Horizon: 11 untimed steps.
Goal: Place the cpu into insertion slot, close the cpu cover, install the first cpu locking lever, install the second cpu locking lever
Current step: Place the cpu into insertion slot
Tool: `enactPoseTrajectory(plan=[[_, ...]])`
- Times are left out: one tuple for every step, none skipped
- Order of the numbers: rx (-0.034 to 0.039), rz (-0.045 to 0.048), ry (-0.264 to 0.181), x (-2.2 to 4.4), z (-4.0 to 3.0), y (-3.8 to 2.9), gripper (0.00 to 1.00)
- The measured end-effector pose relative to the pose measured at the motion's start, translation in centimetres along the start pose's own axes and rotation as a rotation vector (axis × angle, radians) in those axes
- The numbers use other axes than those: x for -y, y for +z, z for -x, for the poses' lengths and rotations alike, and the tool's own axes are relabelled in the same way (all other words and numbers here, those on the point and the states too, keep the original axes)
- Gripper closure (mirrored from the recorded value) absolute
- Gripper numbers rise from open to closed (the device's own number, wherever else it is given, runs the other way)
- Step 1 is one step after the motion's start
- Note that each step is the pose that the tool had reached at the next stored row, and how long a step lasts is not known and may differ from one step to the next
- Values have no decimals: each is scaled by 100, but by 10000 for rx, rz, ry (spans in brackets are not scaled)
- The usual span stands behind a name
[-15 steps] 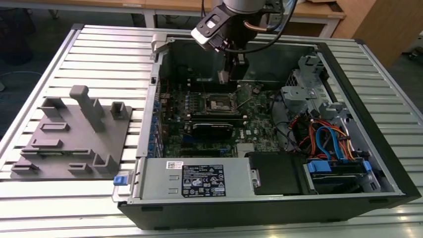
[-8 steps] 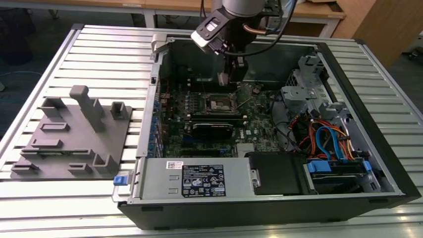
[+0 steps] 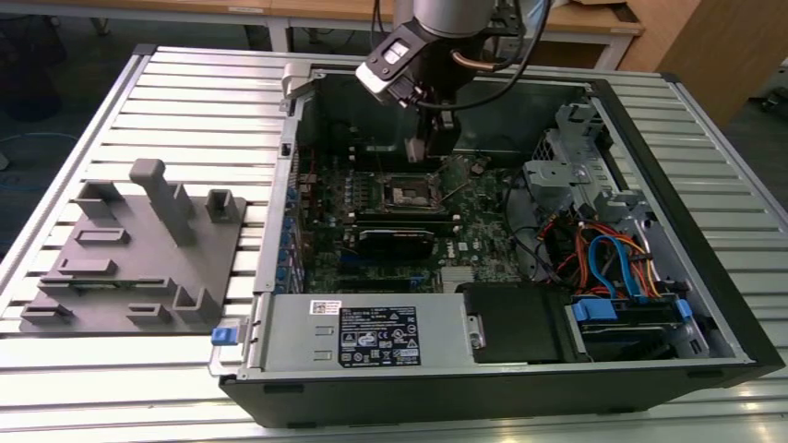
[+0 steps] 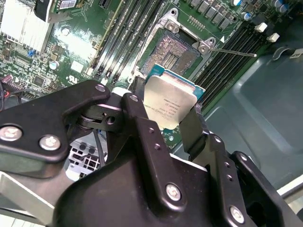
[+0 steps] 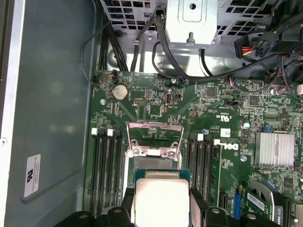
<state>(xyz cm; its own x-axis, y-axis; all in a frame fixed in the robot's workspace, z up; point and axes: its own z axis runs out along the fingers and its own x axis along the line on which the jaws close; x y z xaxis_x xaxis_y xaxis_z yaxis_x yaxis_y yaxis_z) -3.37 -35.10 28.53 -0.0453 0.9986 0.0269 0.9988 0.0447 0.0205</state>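
Note:
My gripper (image 3: 423,148) hangs inside the open computer case, just above the insertion slot (image 3: 411,192) on the green board. It is shut on the cpu (image 4: 169,100), a square chip with a dull grey metal top, pinched at two opposite edges by the black fingers (image 4: 137,109). In the second wrist view the insertion slot (image 4: 176,51) lies bare beyond the chip, and a thin locking lever (image 4: 233,52) sticks out beside it. In the first wrist view the cpu (image 5: 161,201) sits between the gripper's fingers, and the cpu cover (image 5: 154,138) stands swung open past the insertion slot (image 5: 156,163).
Black memory slots (image 5: 106,165) flank the socket on both sides. A grey power-supply box (image 3: 364,334) and drive bays with coloured cables (image 3: 615,263) fill the case's near side. A grey fixture plate (image 3: 129,254) lies on the slatted table at the exterior view's left.

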Motion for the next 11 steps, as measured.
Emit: enactPoseTrajectory(plan=[[2,1,9,0,0,11,46],[2,3,21,1,-1,24,46],[2,4,38,1,-3,38,46],[2,5,50,1,-5,54,46],[1,6,56,1,-6,71,46],[2,6,61,2,-8,88,46],[2,6,64,2,-10,105,46],[2,6,67,2,-11,122,46],[3,6,72,2,-13,137,46],[2,7,78,2,-14,151,46],[3,7,85,2,-14,165,46]])
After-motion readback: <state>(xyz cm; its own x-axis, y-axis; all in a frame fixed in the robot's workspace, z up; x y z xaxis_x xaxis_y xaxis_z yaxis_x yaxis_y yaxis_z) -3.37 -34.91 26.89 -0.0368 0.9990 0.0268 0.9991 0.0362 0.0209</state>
